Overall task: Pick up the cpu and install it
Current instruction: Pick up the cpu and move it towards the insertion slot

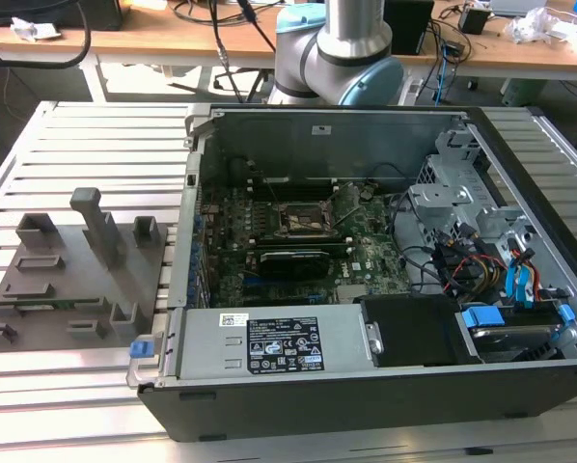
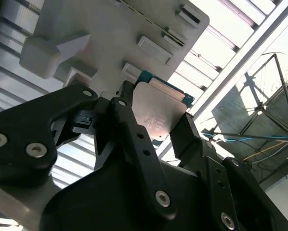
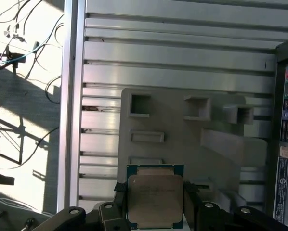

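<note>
Over the grey plastic fixture plate, the black pincer grasps the small silvery square cpu by its edges, best kept level and gently held.

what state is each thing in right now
cpu: gripped by its edges, held clear of the grey fixture
gripper: shut on the cpu
computer case: lying on its side, side panel off
motherboard socket: empty
</note>
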{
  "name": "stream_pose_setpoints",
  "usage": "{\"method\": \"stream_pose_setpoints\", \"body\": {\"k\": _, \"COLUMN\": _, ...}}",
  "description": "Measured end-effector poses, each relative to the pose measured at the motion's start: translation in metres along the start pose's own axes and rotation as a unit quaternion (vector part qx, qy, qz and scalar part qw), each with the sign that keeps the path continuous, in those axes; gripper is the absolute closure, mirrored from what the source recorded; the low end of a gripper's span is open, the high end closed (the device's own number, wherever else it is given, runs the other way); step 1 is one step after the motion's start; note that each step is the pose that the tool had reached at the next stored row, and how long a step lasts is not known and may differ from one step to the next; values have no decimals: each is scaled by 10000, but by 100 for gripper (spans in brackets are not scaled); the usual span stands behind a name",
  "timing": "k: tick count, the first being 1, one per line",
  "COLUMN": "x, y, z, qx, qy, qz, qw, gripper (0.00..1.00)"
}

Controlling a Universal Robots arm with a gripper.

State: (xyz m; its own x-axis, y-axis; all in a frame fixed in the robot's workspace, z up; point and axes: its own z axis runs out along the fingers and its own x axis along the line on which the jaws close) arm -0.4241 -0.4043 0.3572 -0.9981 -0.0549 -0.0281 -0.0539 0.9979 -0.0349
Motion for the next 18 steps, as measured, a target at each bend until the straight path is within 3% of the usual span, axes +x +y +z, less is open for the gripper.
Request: {"method": "stream_pose_setpoints", "body": {"k": 18, "x": -9, "y": -12, "z": -334, "qx": -1, "qy": 0, "qz": 0, "qw": 10000, "gripper": 45}}
